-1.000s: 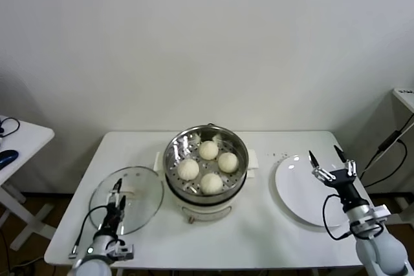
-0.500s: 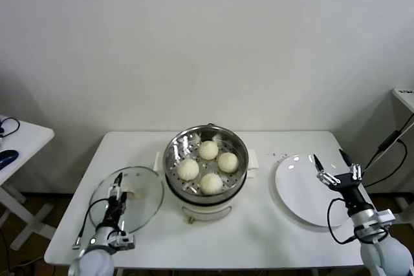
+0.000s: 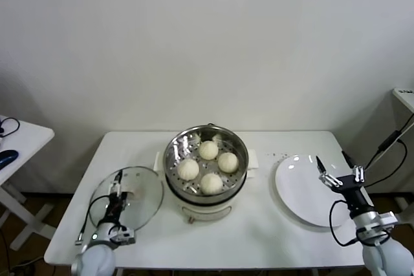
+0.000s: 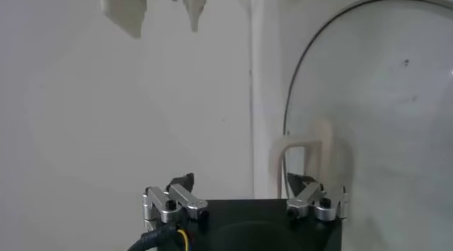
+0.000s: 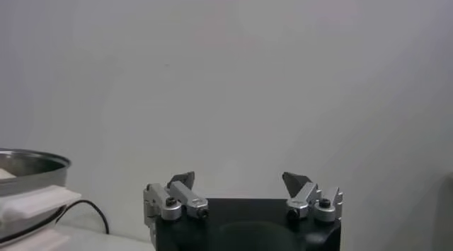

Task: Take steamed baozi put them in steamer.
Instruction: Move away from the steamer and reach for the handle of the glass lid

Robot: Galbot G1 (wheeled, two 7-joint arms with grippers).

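White table [image 3: 259,224] against plain white wall; second small white table [image 3: 19,140] off to left. No writing to read anywhere. Steamer [image 3: 206,166] in table middle, four steamed baozi [image 3: 208,150] inside on holey tray. Glass lid [image 3: 139,192] flat on left, white plate [image 3: 297,189] on right. Left gripper [image 3: 116,189] low over lid, fingers apart. Right gripper [image 3: 337,167] over plate edge, fingers wide apart
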